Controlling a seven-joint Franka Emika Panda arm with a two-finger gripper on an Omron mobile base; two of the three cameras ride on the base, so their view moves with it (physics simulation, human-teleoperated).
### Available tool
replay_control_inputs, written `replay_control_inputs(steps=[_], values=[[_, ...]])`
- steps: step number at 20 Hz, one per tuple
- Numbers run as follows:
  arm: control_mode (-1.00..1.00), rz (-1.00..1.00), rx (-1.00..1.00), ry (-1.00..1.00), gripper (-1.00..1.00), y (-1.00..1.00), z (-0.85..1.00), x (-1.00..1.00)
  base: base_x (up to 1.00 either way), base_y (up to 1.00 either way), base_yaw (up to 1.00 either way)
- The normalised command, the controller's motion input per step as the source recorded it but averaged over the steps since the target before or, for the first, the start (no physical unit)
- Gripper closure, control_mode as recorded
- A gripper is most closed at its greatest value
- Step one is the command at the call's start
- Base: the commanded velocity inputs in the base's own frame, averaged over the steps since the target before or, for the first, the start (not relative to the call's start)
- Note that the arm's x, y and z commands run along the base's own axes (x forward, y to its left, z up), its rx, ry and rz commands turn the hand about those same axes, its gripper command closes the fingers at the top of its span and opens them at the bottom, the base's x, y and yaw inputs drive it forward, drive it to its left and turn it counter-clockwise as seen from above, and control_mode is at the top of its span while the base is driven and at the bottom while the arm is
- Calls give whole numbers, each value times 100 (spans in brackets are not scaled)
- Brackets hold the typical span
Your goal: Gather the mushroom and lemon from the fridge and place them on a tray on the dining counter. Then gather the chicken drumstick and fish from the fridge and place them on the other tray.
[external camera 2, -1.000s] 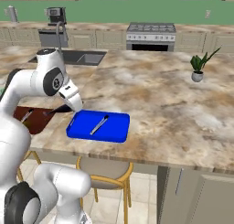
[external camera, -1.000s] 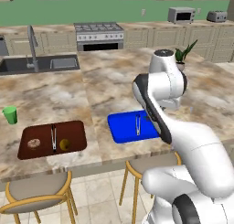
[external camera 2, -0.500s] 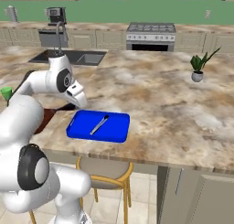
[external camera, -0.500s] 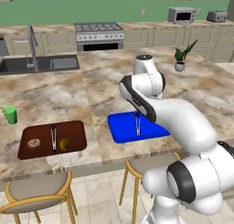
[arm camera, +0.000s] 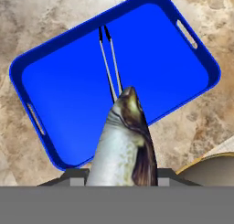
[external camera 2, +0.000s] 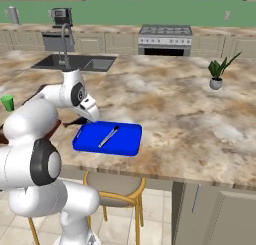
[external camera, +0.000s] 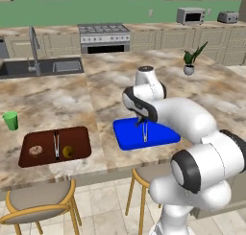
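In the hand view a grey-brown fish (arm camera: 123, 145) sticks out head first from my gripper (arm camera: 121, 173), which is shut on it; the fish hides the fingertips. It hangs over the blue tray (arm camera: 59, 81), near the tray's edge, just short of the metal tongs (arm camera: 109, 58) lying in it. From the base the hand (external camera: 140, 118) hovers at the back edge of the blue tray (external camera: 129, 135). On the brown tray (external camera: 79, 135) lie the mushroom (external camera: 35, 151) and the lemon (external camera: 68, 152). The chicken drumstick and the fridge are out of view.
A second pair of tongs (external camera: 56, 145) lies between mushroom and lemon. A green cup (external camera: 10, 120) stands left of the brown tray. A potted plant (external camera: 190, 61) is at the counter's far right, the sink (external camera: 43, 66) at the far left. Stools (external camera: 38, 215) stand below the counter edge.
The arm has unfolded from bent back and reached forward over the counter, bringing the hand with the fish low over the blue tray. The trays and their contents have not moved.
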Motion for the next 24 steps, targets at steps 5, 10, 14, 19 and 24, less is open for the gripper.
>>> replay_control_inputs(steps=[5,10,14,19,24], values=[[-100,1,0,0,100,0,-43,26,0,0,0],[-100,1,0,0,100,0,-39,30,0,0,0],[-100,1,0,0,100,0,-39,35,0,0,0],[-100,0,0,0,100,0,-36,43,0,0,0],[-100,0,0,0,100,0,-21,37,0,0,0]])
